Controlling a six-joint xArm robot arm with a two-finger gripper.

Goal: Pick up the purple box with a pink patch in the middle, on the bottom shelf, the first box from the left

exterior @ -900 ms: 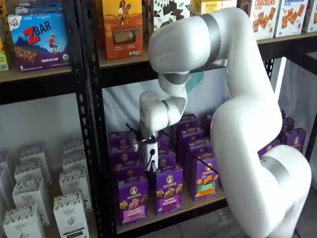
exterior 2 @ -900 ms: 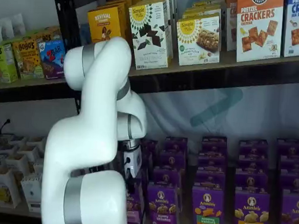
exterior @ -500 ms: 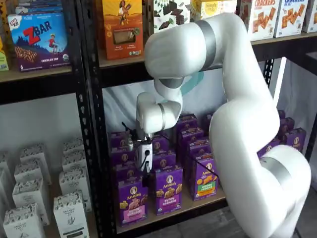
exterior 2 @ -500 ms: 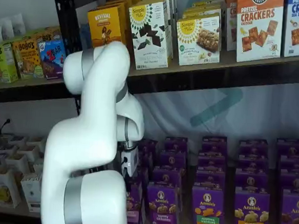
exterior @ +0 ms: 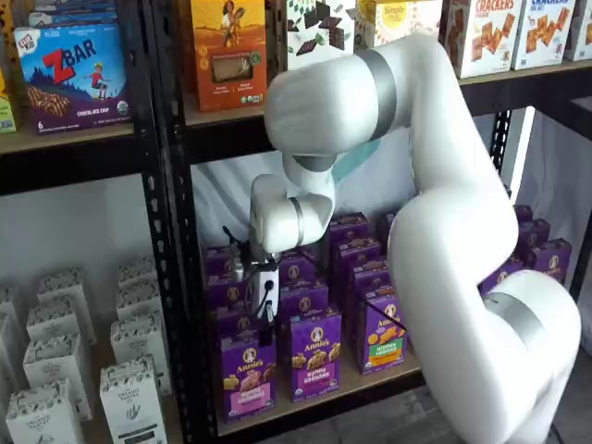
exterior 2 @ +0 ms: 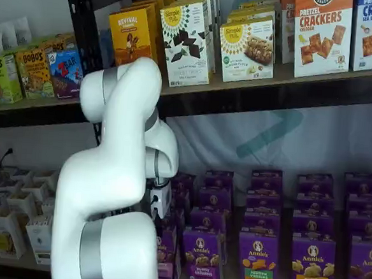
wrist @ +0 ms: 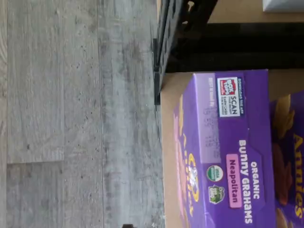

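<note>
The purple box (exterior: 247, 375) stands upright at the left end of the front row on the bottom shelf (exterior: 370, 381), with a pink band across its lower front. In the wrist view its top and side (wrist: 228, 156) fill the lower right, with a pink "Neapolitan" patch, on the tan board (wrist: 168, 142). My gripper (exterior: 265, 322) hangs close to the box, apart from it. Its white body and cable show, but its dark fingers are hard to make out against the cartons behind. Nothing is held and the jaws stand open. In a shelf view the arm hides most of the box (exterior 2: 165, 250).
Right of the purple box stand a purple "Bunny Grahams" carton (exterior: 314, 356) and one with a green-orange patch (exterior: 384, 338), with more purple rows behind. A black perforated upright (exterior: 180, 277) rises just left. White cartons (exterior: 129, 398) fill the neighbouring bay. The upper shelf (exterior: 222, 116) is overhead.
The wrist and gripper have shifted left and slightly up, from over the second column to over the leftmost column. The boxes have not moved.
</note>
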